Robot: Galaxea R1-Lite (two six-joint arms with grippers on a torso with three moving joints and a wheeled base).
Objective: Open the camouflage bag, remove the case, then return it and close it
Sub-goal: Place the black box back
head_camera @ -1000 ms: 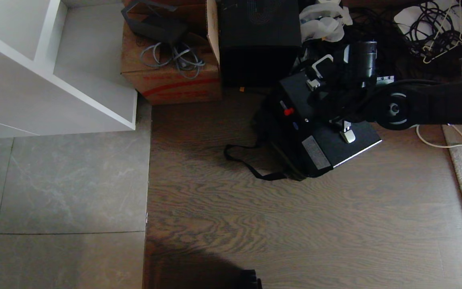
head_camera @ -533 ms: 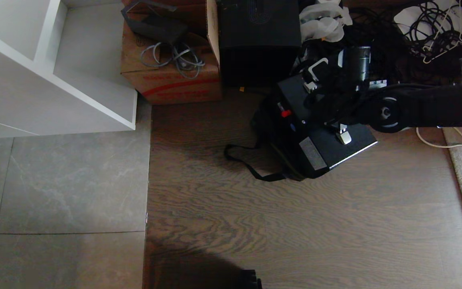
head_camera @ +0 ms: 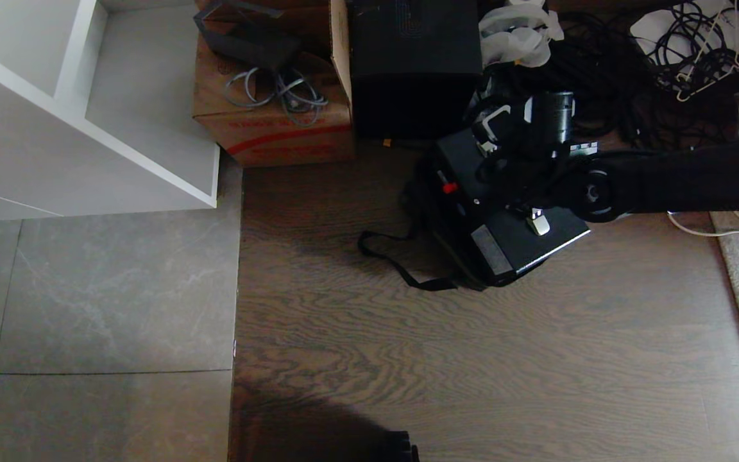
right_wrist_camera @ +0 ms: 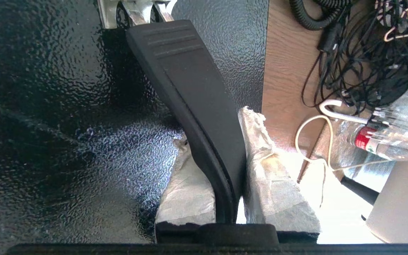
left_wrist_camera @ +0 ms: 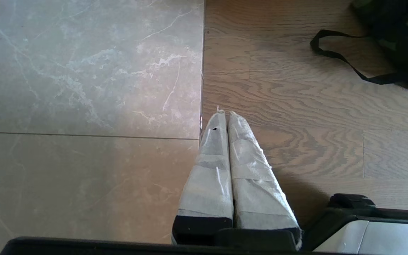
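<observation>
We keep the right pincer (right_wrist_camera: pixel 237 141) clenched on the handle bar (right_wrist_camera: pixel 190 102), lowering the case (head_camera: pixel 504 212) on the camouflage bag (head_camera: pixel 437 256); our left pincer (left_wrist_camera: pixel 227 117), closed empty, hangs parked.

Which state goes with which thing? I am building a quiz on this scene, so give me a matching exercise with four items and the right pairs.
Things:
1. right gripper
2. left gripper
3. black shoulder strap of the camouflage fabric bag
4. brown cardboard carton

States:
A. lying loose on the wooden floor
B. shut on nothing, above the floor
C. holding grey cables
D. clamped on the flat black hard case's black handle bar

Pairs: 1-D, 2-B, 3-A, 4-C
</observation>
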